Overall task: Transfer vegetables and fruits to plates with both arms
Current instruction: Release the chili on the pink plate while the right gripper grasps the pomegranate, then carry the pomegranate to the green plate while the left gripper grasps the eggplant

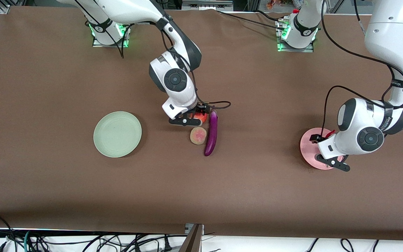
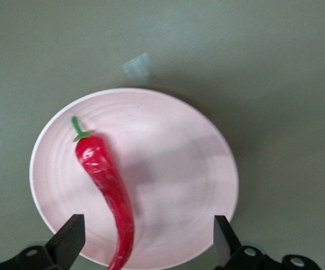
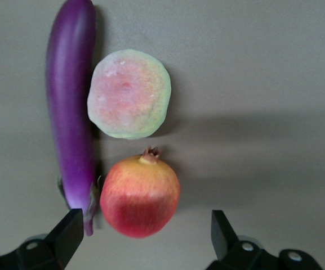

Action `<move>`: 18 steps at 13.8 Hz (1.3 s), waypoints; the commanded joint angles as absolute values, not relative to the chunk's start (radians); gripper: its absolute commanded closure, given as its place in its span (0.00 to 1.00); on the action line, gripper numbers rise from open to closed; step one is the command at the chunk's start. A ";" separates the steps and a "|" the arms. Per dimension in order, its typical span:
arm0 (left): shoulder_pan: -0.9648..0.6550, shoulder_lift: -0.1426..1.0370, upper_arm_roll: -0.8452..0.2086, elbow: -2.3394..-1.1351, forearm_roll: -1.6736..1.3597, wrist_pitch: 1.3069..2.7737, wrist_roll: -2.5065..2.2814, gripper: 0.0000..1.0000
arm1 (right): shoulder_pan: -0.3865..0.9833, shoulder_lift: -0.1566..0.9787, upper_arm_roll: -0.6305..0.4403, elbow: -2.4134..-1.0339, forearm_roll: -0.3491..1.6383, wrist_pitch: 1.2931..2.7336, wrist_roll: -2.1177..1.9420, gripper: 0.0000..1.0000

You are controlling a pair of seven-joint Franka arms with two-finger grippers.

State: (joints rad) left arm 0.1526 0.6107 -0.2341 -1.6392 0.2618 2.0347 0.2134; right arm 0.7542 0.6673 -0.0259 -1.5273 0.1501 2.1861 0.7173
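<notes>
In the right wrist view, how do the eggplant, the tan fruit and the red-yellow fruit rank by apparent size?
1. eggplant, clearly the longest.
2. and 3. tan fruit and red-yellow fruit: they look about alike, so I would not rank them.

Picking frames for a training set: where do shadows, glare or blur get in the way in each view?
Front view: the right gripper and its wrist hide most of the red fruit; soft shadows only. Left wrist view: the chili on the pink plate is slightly blurred, with small glints. Right wrist view: sharp, though a dark shadow band lies across the table.
</notes>
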 commanded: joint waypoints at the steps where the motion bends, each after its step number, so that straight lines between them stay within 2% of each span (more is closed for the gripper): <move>1: 0.146 0.584 -0.291 -1.638 0.272 2.002 0.177 0.00 | 0.776 0.698 -0.037 -1.490 0.112 2.172 0.733 0.00; 4: 0.137 0.584 -0.319 -1.640 0.273 1.985 0.141 0.00 | 0.791 0.753 -0.035 -1.483 0.114 2.261 0.790 0.00; 9: 0.094 0.589 -0.318 -1.641 0.273 1.970 0.098 0.00 | 0.796 0.787 -0.035 -1.483 0.120 2.276 0.796 0.00; 10: 0.091 0.591 -0.319 -1.641 0.273 1.968 0.095 0.00 | 0.793 0.784 -0.035 -1.483 0.120 2.276 0.778 0.15; 12: 0.072 0.589 -0.319 -1.640 0.272 1.970 0.060 0.00 | 0.787 0.773 -0.037 -1.483 0.124 2.270 0.794 0.68; 13: 0.051 0.588 -0.319 -1.641 0.272 1.968 0.022 0.00 | 0.787 0.770 -0.037 -1.483 0.135 2.269 0.792 0.85; 14: 0.019 0.584 -0.325 -1.641 0.272 1.967 -0.016 0.00 | 0.779 0.753 -0.043 -1.483 0.156 2.261 0.782 0.92; 18: -0.064 0.581 -0.402 -1.638 0.235 1.970 -0.234 0.00 | 0.619 0.617 -0.044 -1.480 0.160 2.001 0.564 0.93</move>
